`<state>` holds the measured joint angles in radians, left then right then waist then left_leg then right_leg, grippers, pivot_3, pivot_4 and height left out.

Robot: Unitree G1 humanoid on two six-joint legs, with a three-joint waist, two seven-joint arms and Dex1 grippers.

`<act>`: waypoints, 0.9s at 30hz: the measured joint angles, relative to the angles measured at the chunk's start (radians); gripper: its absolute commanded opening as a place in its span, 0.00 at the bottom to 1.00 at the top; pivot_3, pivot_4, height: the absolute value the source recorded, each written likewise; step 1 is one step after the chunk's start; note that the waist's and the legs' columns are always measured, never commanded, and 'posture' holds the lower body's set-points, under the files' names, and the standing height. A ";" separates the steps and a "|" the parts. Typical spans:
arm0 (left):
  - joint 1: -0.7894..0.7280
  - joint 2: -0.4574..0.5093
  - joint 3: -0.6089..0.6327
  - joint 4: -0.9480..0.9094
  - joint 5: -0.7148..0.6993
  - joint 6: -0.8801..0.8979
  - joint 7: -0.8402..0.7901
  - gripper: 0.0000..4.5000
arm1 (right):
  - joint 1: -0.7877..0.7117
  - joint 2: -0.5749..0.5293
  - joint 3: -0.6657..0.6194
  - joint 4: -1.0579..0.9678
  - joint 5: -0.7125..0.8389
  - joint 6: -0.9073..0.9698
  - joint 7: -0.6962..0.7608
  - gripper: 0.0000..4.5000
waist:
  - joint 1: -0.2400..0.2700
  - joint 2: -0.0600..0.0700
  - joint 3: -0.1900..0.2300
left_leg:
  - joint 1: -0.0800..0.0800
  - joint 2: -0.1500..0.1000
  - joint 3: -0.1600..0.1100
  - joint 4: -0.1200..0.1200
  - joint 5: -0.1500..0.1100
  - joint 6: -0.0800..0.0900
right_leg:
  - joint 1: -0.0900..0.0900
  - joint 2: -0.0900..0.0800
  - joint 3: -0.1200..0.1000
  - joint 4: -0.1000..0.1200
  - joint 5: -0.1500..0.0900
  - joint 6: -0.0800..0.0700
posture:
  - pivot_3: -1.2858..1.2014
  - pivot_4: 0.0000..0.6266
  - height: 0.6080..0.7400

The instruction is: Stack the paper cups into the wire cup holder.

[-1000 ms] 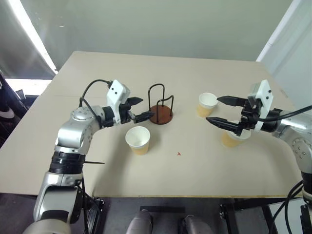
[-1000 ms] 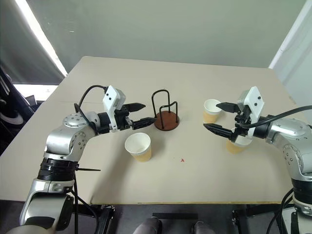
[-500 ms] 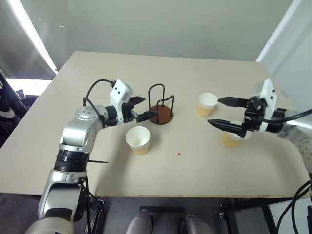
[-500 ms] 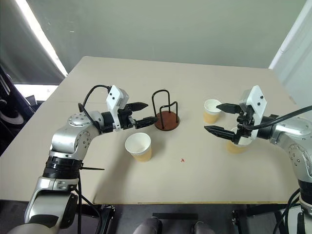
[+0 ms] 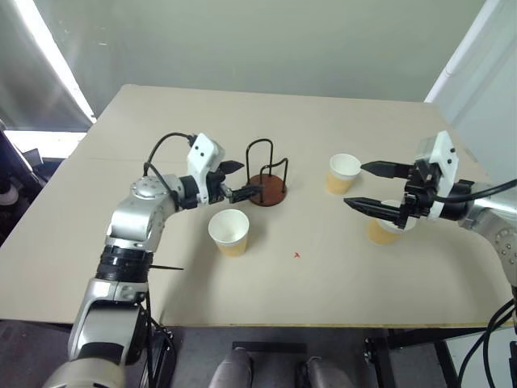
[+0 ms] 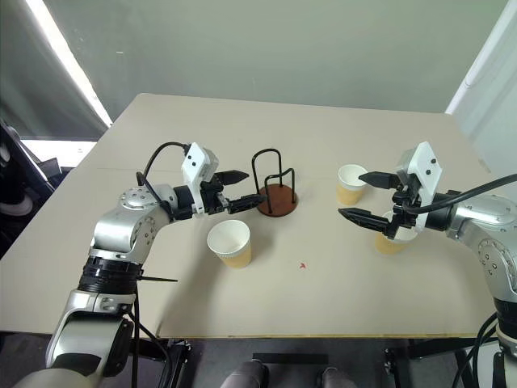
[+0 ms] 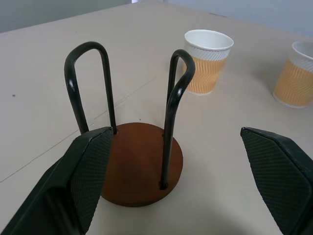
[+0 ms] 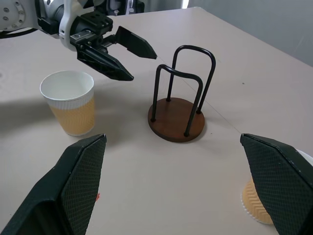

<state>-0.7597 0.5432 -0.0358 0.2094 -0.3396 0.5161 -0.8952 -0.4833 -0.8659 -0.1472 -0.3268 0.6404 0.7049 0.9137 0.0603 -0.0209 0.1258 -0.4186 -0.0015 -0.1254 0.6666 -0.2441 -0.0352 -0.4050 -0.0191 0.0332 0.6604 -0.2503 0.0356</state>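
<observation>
On the worktop (image 5: pixel 161 129), the wire cup holder (image 5: pixel 266 182) stands mid-way, far from every edge, the spread left hand (image 5: pixel 240 179) just beside it. One paper cup (image 5: pixel 229 233) sits nearer; two more (image 5: pixel 343 174) flank the spread right hand (image 5: pixel 365 185).

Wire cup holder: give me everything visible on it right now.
The wire cup holder stands upright near the middle of the table. It has a round, reddish-brown, wood-like disc base and two thin black wire loops rising from it, arched at the top. It holds no cup. The left tool, open, sits right beside it on the robot's left, apparently not touching it. All three paper cups stand apart from it.
</observation>
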 measured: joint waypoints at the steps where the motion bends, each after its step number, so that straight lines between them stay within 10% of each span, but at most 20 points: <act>1: -0.010 -0.004 -0.004 0.013 0.006 -0.008 -0.001 1.00 | 0.000 0.001 0.000 0.000 0.000 -0.001 0.000 1.00 | 0.000 0.000 0.000 | 0.000 0.000 0.000 0.000 0.000 0.000 | 0.000 0.000 0.000 0.000 0.000 0.000 | 0.52 0.24 1.00; 19: -0.120 -0.104 -0.057 0.229 0.107 -0.134 -0.021 1.00 | 0.007 0.004 0.001 -0.003 -0.014 -0.008 -0.014 1.00 | 0.001 0.000 0.000 | 0.000 0.000 0.000 0.001 0.000 0.001 | 0.000 0.000 0.000 0.000 0.001 0.001 | 0.52 0.24 1.00; 27: -0.121 -0.116 -0.057 0.239 0.107 -0.143 -0.063 0.48 | 0.030 0.003 -0.001 -0.003 -0.016 -0.012 -0.015 1.00 | 0.002 0.000 0.000 | 0.000 0.000 0.000 0.001 0.000 0.001 | 0.000 0.000 0.000 0.000 0.001 0.002 | 0.52 0.24 1.00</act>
<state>-0.8803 0.4273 -0.0926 0.4480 -0.2324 0.3733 -0.9587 -0.4530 -0.8628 -0.1479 -0.3296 0.6245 0.6931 0.8991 0.0623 -0.0208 0.1258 -0.4189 -0.0019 -0.1252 0.6674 -0.2437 -0.0345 -0.4047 -0.0191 0.0334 0.6601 -0.2497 0.0374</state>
